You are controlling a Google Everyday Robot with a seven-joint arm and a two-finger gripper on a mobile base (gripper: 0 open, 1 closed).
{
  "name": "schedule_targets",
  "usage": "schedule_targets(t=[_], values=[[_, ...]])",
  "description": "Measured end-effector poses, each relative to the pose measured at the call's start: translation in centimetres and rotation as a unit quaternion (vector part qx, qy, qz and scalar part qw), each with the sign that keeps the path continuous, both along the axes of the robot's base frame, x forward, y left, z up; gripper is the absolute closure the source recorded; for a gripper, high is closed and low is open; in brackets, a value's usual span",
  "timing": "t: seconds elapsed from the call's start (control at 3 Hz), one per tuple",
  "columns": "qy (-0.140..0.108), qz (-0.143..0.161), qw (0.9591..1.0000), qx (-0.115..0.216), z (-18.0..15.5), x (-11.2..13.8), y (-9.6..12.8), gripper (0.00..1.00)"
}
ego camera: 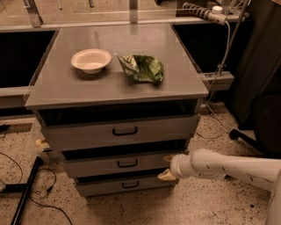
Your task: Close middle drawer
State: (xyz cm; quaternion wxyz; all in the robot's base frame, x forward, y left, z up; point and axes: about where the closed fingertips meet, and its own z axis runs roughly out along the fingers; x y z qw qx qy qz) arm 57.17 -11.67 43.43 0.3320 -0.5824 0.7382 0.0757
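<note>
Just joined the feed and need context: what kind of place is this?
Probably a lab or workshop test area: speckled floor, trailing cables, a power strip behind the grey drawer cabinet. The gripper sits at the right end of the middle drawer.

The gripper [166, 166] sits at the right end of the middle drawer [109, 165] front, fingertips [168, 157] apart; contact with the front cannot be told. The arm [228, 167] is cut off by the right edge. The drawer's interior is lost in shadow beneath the top drawer [88, 132]. Print on the green bag [142, 68] is illegible.
</note>
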Motion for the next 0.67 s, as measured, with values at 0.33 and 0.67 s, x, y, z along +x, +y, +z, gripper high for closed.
schedule_targets(t=[0.33, 0.67], values=[[0.001, 0.0, 1.0, 0.001, -0.01, -0.07, -0.03, 0.0], [0.001, 0.0, 1.0, 0.001, -0.01, -0.07, -0.03, 0.0]])
